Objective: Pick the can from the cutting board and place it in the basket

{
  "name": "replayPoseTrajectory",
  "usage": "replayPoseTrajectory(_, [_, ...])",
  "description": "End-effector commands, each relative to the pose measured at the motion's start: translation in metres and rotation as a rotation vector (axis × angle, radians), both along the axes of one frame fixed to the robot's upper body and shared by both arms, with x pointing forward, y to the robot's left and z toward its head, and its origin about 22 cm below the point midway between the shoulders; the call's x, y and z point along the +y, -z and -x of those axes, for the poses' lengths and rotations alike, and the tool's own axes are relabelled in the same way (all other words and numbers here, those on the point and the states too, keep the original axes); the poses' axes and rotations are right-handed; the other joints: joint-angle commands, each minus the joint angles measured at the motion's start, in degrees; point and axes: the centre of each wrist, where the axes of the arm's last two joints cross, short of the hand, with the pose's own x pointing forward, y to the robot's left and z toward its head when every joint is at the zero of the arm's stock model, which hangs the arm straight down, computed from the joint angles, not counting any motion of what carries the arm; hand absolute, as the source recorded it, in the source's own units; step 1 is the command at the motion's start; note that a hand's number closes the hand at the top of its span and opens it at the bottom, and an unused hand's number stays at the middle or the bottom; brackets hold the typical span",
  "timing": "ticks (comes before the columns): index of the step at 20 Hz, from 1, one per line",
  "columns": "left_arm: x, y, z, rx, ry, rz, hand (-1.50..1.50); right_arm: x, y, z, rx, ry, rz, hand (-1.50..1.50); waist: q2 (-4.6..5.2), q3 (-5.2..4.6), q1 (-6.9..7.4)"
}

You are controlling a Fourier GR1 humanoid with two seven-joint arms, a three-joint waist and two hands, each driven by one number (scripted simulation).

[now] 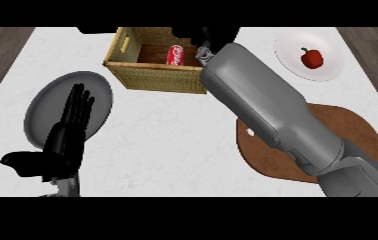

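The right robot hand (209, 39) is over the wicker basket (159, 76), and I cannot tell whether its fingers are apart or clamped on the red can (176, 55), which lies inside. If they are clamped, pulling the arm back could drag the can out again or catch the basket rim. The left robot hand (70, 129) rests open over the grey plate (44, 106).

- Grey plate (48, 96) lies on the counter (177, 129), directly beneath the left fingers.
- White plate (328, 66) sits well right of the right fingers.
- Red pepper (311, 58) rests on the white plate.
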Motion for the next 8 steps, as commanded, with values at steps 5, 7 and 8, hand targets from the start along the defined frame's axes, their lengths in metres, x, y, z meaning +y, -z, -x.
replayPoseTrajectory(5, [0.014, 0.002, 0.003, 0.004, -0.003, -0.005, 0.00, -0.051, -0.034, 0.044, -0.039, -0.024, -0.188, -1.50, -0.17, 0.02, -1.11])
replayPoseTrajectory(7, [0.001, 0.004, 0.007, 0.009, -0.008, 0.010, 0.00, -0.057, -0.025, 0.062, -0.031, -0.034, -0.225, -1.50, 0.01, 0.01, -0.53])
replayPoseTrajectory(8, [-0.004, 0.005, -0.001, 0.011, -0.024, -0.001, 0.00, -0.049, -0.031, 0.078, -0.051, -0.057, -0.227, -1.50, -0.15, -0.01, -1.20])
